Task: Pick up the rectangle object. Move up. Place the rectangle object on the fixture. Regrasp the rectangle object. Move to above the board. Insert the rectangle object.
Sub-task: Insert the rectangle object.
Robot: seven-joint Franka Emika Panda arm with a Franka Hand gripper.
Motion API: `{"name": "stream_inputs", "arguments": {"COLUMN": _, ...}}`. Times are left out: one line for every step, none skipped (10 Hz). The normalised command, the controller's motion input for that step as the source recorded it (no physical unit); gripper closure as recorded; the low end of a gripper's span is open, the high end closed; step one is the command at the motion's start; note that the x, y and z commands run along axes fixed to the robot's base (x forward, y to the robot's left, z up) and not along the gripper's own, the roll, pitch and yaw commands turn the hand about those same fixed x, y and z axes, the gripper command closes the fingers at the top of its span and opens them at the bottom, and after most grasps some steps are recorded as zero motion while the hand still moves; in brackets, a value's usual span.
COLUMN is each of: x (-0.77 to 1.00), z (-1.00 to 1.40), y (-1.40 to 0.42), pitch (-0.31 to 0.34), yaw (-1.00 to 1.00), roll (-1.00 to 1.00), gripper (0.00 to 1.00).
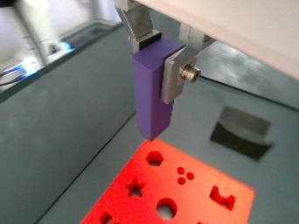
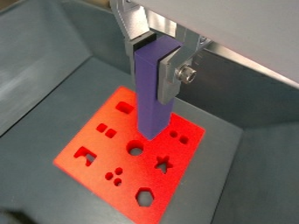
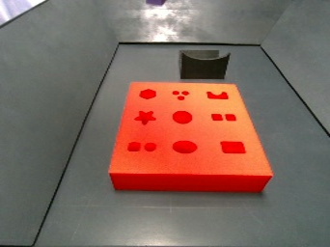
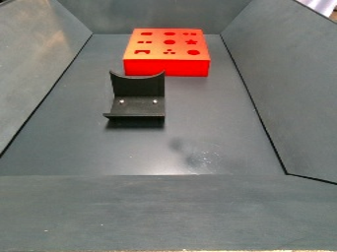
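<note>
The tool [image 1: 160,54], a pair of flat silver plates with dark pads, was pinching the upper end of the small purple-violet rectangular block [image 1: 152,92], seen again in a wrist view [image 2: 153,87]. The block hung with its long axis running straight down out of the tool, its free lower end pointing at the large flat orange-red slab with darker shaped cut-outs [image 2: 111,162], the board. In both wrist views a clear gap separated the block's lower end from the board's top face, so the block was carried high and touching nothing but the pads.

The relation the coming move seemed to turn on was this: the board lay directly beneath the tool, with the block's tip over the board's edge region, near the star and hexagon cut-outs. The rectangular cut-out [image 3: 233,148] that the block looked meant for lay aside from the tip, so a sideways shift above the board appeared needed before any descent.

The dark grey-black boxy fixture with the curved notch [image 1: 242,131] stood on the grey desk [image 4: 198,157], off to one side of the tool and well below it, empty. In the side views only a purple trace at the frame's upper edge [image 3: 157,3] showed, so the tool itself was not readable there.
</note>
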Motion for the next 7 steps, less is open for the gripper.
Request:
{"name": "stream_inputs", "arguments": {"x": 0.20, "z": -0.39, "y": 0.03, "pitch": -0.061, "yaw": -0.97, "roll": 0.00, "gripper": 1.00}}
{"name": "stream_inputs", "arguments": {"x": 0.40, "z": -0.37, "y": 0.11, "pitch": -0.047, "yaw": -0.84, "roll": 0.00, "gripper": 1.00}}
{"name": "stream_inputs", "arguments": {"x": 0.55, "z": -0.31, "y": 0.22, "pitch": -0.051, "yaw": -0.73, "roll": -0.07, "gripper": 1.00}}
{"name": "stream_inputs", "arguments": {"x": 0.53, "z": -0.33, "y": 0.22, "pitch": -0.033, "yaw": -0.73, "roll": -0.05, "gripper": 1.00}}
{"name": "stream_inputs", "arguments": {"x": 0.48, "z": -0.38, "y": 0.16, "pitch": -0.013, "yaw": -0.79, "roll": 0.00, "gripper": 1.00}}
{"name": "stream_inputs", "arguments": {"x": 0.56, "z": -0.34, "y": 0.15, "pitch": -0.050, "yaw": -0.74, "roll": -0.01, "gripper": 1.00}}
{"name": "stream_inputs", "arguments": {"x": 0.58, "z": -0.36, "y": 0.13, "pitch": -0.086, "yaw": -0.70, "roll": 0.00, "gripper": 1.00}}
